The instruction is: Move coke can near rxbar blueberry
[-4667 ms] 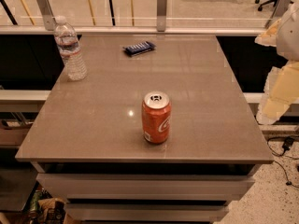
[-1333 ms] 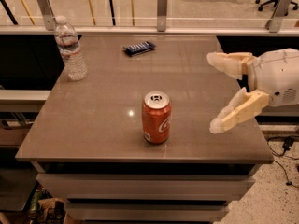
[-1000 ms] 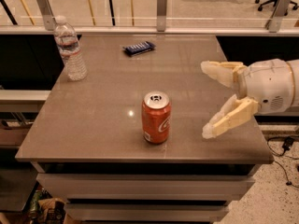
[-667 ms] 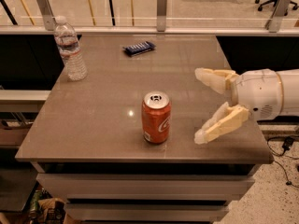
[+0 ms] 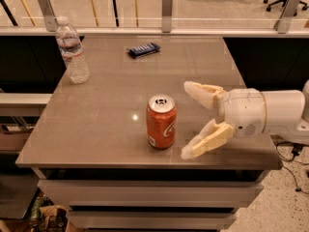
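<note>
Your gripper (image 5: 187,120) has slid in from the right over the last second, jaws spread wide, and now sits just beside the coke can (image 5: 161,122) without touching it. That can stands upright and unmoved near the table's (image 5: 106,110) near edge, with the rxbar blueberry (image 5: 143,50) well apart at the far side. You look ready to grasp.

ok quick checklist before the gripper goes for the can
1. Gripper open, right of the can, not touching: ok.
2. Can upright on the table: ok.
3. Can between the fingers: not ok, it stands left of them.
4. Bar lying flat at the far side, uncovered: ok.
5. Bottle away from the can-to-bar path, far left: ok.
</note>
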Robot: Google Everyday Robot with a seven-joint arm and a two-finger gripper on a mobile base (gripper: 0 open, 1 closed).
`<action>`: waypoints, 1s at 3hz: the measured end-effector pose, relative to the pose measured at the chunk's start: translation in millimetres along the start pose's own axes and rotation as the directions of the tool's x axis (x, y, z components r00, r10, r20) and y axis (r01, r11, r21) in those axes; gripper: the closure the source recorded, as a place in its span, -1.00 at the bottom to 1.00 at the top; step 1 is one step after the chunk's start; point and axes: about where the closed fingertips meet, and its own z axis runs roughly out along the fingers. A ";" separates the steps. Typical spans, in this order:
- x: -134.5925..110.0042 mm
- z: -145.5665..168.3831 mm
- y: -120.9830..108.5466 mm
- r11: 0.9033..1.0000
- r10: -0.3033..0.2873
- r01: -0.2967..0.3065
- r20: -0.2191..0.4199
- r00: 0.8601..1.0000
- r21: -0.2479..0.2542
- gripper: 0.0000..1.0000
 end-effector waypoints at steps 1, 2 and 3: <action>4.8 15.2 1.7 1.000 0.006 -0.006 0.040 0.999 -0.015 -1.00; 5.5 27.1 -0.4 1.000 0.004 -0.002 0.070 0.998 -0.029 -1.00; 5.2 36.3 -2.1 0.999 0.002 0.003 0.091 0.996 -0.045 -0.66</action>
